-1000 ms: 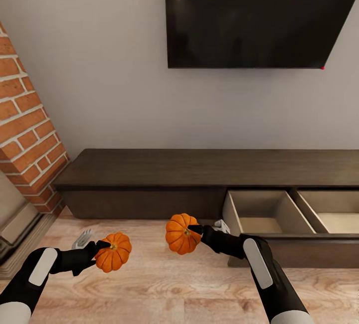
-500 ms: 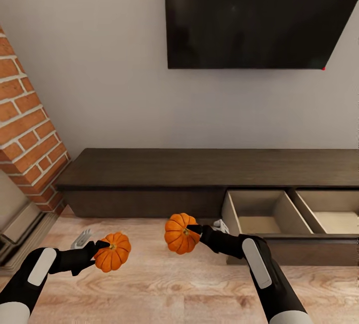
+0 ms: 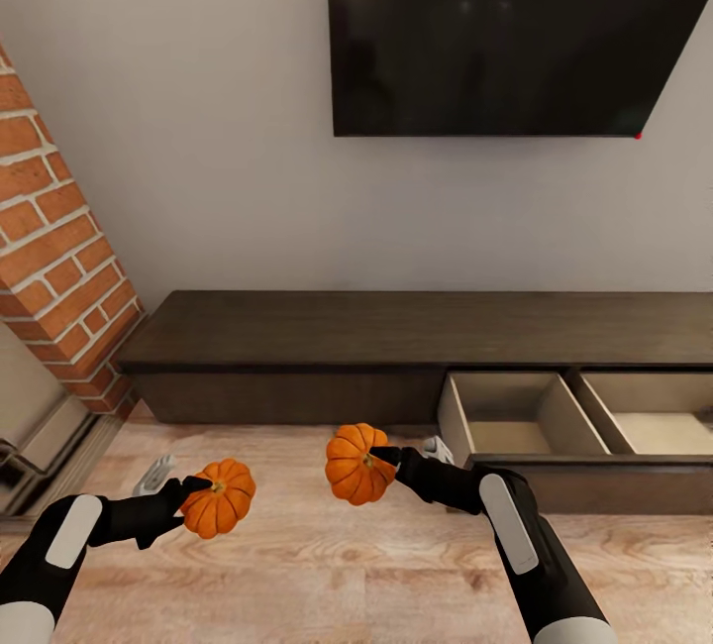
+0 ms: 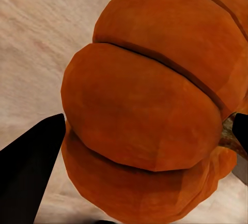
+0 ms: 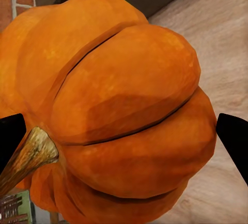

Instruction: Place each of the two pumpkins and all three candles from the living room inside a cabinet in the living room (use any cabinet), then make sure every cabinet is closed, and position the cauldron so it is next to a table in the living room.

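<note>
Now you have a pumpkin in each gripper: your left gripper (image 3: 190, 498) is clamped on one pumpkin (image 3: 219, 497), your right gripper (image 3: 381, 457) on the other pumpkin (image 3: 353, 464), both held above the wood floor (image 3: 297, 575) near the cabinet (image 3: 396, 337), whose two drawers (image 3: 525, 421) stand open.

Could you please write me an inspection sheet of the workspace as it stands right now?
Surface: wooden floor, with two small white objects on it just beyond the grippers.
Job's things: left pumpkin and right pumpkin, both held above the floor; cabinet with two drawers pulled open, the nearer open drawer showing a pale inside with nothing seen in it.
Clutter: the two small white objects on the floor.
Grippers: left gripper shut on the left pumpkin; right gripper shut on the right pumpkin.
Cables: nothing seen.
Surroundings: dark wall screen above the cabinet, brick column at the left.
</note>
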Robot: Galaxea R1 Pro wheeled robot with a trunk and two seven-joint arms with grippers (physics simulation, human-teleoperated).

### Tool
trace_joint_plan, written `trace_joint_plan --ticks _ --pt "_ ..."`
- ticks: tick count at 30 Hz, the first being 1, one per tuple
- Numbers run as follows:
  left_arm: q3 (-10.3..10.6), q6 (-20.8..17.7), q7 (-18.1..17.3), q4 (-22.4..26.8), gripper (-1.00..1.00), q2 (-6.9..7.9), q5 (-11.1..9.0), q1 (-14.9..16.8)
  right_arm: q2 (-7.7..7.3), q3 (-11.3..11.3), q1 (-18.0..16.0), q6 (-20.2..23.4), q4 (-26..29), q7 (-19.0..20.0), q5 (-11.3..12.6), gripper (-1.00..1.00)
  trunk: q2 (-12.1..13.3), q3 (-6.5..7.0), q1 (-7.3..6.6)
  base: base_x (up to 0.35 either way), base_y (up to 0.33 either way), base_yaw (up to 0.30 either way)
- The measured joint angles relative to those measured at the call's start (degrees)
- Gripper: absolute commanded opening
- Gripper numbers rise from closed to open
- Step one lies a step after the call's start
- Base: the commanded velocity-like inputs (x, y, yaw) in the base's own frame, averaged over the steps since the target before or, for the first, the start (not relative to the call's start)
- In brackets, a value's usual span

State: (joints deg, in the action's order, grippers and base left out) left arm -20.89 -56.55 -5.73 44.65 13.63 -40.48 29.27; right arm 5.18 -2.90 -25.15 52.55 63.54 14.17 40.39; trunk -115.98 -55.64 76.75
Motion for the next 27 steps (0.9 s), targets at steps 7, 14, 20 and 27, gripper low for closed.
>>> trace_joint_plan --ticks 7,14,20,27 --pt "-0.04 -0.02 0.0 -0.01 -1.0 -0.01 0.39 0.0 0.0 0.15 -0.03 -0.01 0.0 0.0 -0.11 -1.0 2.81 0.93 -1.54 -0.145 0.0 0.0" --pt "-0.05 -0.08 0.0 0.0 -1.0 0.0 -0.04 0.0 0.0 0.26 -0.01 0.0 0.0 0.0 0.01 -1.0 5.61 2.18 -3.08 -0.019 0.0 0.0" --pt "-0.04 -0.08 0.0 0.0 -1.0 0.0 0.0 0.0 0.02 0.26 -0.01 0.0 0.0 0.0 0.01 -1.0 8.02 3.25 -4.39 -0.001 0.0 0.0" --pt "-0.04 -0.04 0.0 0.0 -1.0 -0.03 0.04 0.0 0.0 0.27 0.0 0.0 0.0 0.0 0.0 -1.0 10.83 4.51 -5.93 0.0 0.0 0.0"
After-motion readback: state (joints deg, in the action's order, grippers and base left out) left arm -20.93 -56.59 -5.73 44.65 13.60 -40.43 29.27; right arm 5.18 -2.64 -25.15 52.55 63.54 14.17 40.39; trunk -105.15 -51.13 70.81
